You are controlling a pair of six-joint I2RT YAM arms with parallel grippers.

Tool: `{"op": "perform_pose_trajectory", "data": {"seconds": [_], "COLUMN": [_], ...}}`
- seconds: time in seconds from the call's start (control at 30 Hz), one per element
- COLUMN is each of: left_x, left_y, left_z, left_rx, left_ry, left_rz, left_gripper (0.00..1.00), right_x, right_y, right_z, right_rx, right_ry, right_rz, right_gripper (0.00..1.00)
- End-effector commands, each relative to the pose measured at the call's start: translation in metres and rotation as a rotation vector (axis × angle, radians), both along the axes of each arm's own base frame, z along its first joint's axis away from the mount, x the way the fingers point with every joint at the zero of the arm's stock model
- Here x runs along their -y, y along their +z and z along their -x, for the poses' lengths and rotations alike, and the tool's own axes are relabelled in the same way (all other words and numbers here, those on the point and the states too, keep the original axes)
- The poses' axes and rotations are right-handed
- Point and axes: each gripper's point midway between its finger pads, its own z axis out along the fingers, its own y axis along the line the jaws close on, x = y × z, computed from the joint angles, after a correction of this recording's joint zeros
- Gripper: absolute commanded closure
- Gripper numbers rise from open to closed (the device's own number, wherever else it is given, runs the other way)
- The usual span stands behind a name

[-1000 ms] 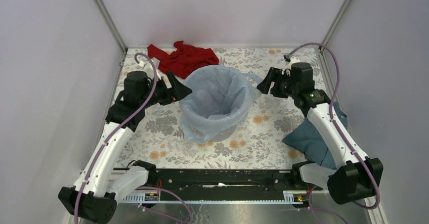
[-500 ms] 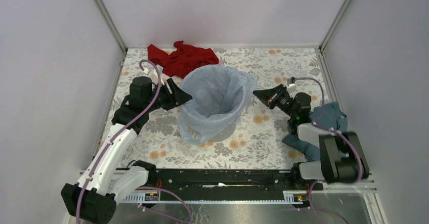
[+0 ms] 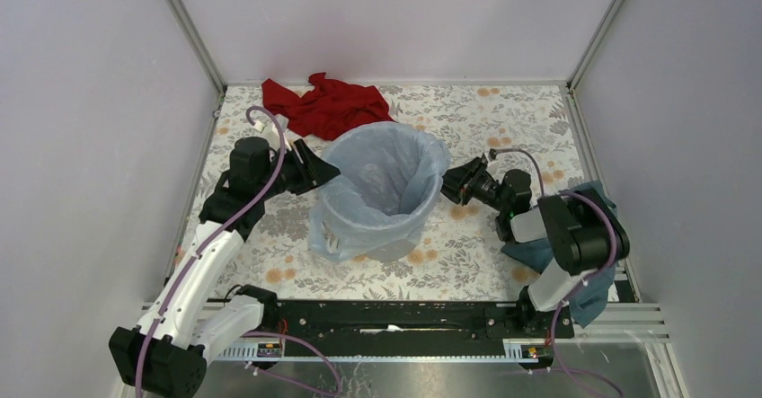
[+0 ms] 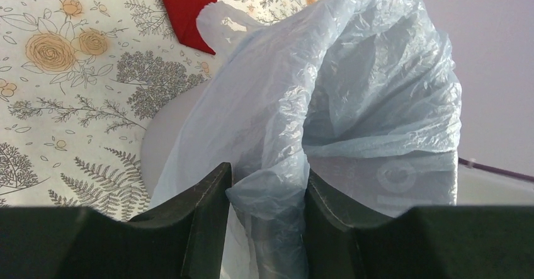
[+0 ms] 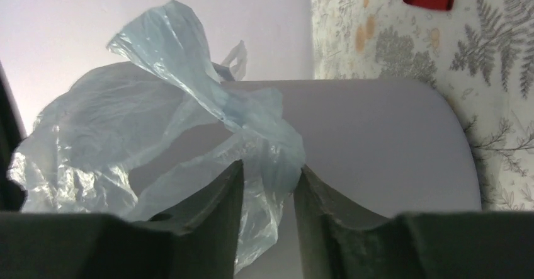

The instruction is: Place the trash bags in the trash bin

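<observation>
two grippers clamp the bag [image 3: 377,173] draped over the bin [image 5: 378,147] mid worktop [image 3: 270,263]: left gripper [image 4: 267,177] on its left rim, right gripper [image 5: 267,169] on its right.

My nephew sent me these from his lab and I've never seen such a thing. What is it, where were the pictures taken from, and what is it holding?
Two robot arms are bolted at the near edge of a flower-patterned table. The wide picture comes from a fixed camera above and behind them. The other two come from a camera on each wrist. In the middle stands a grey trash bin lined with a thin pale blue trash bag. The left arm's fingers and the right arm's fingers, the dark shapes at the bottom of the wrist views, each pinch a fold of it, from opposite sides. A red cloth lies at the back, and a teal cloth lies by the right arm.
</observation>
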Motion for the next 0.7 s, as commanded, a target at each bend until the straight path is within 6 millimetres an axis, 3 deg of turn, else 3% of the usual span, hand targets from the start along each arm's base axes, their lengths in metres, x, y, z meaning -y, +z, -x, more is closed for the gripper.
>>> {"op": "perform_pose_trajectory", "data": {"seconds": [0.0,0.1,0.17,0.37,0.57,0.67], "left_x": [-0.003,-0.007,-0.012,-0.023,-0.029,-0.035], "left_y": [-0.001,0.004,0.006,0.013,0.027,0.040], "left_z": [0.001,0.001,0.000,-0.002,0.003,0.005], "left_rx": [0.021,0.037,0.047,0.078,0.118,0.150], "left_ry": [0.001,0.013,0.029,0.059,0.066,0.084], "left_rz": [-0.020,-0.045,-0.077,-0.141,-0.162,-0.185], "left_gripper": [0.55,0.52,0.49,0.40,0.23,0.14], "right_x": [-0.001,0.025,0.040,0.066,0.067,0.096], "right_y": [0.001,-0.014,-0.007,0.008,0.012,0.008], "right_z": [0.007,0.006,0.013,0.030,0.049,0.057], "right_rx": [0.105,0.122,0.155,0.164,0.170,0.136], "right_ry": [0.063,0.043,0.030,0.036,0.096,0.061], "right_rz": [0.247,0.600,0.733,0.922,0.936,1.135], "right_gripper": [0.52,0.33,0.23,0.15,0.11,0.08]}}
